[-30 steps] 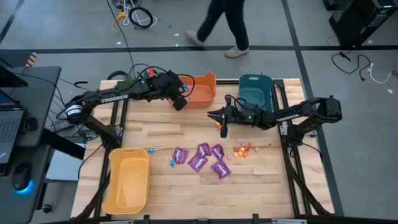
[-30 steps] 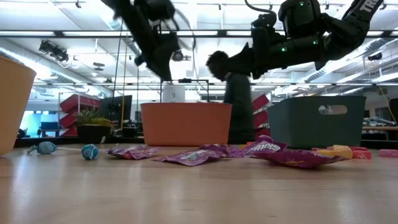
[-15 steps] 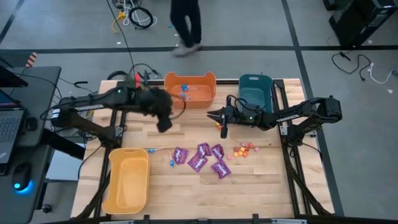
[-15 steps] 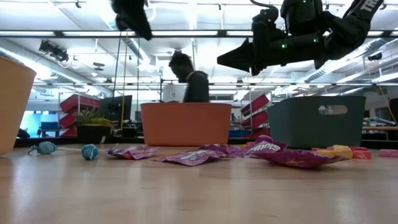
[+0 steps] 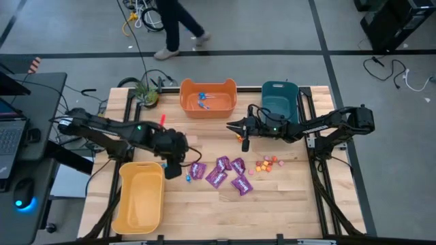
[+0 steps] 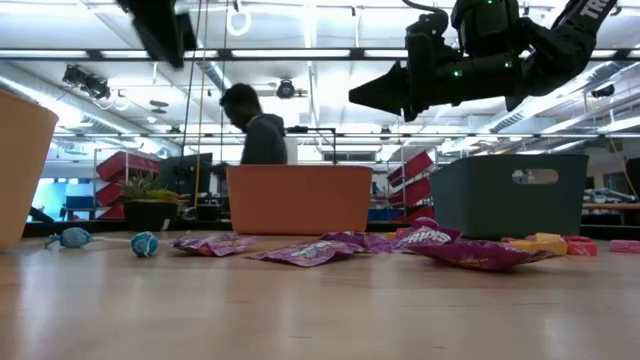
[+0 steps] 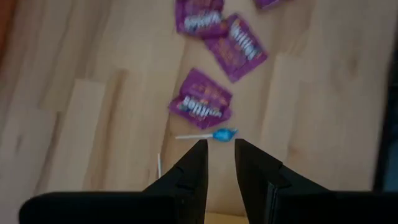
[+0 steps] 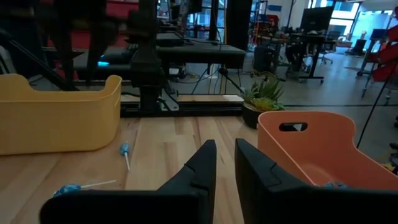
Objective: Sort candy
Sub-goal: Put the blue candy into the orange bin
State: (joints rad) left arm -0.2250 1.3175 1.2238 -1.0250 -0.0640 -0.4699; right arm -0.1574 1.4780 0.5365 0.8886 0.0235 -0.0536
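Apparently left gripper [image 7: 219, 149] above blue lollipop [image 7: 221, 134].

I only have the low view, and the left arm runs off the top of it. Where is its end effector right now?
Observer: The left end effector hangs above the table next to the yellow bin, fingers open, just short of a blue lollipop.
Operator: Is anything in the orange bin? I see only its wall.
Observer: Yes, the orange bin holds a few more lollipops.
Operator: And the yellow one?
Observer: From above, nothing shows inside it.
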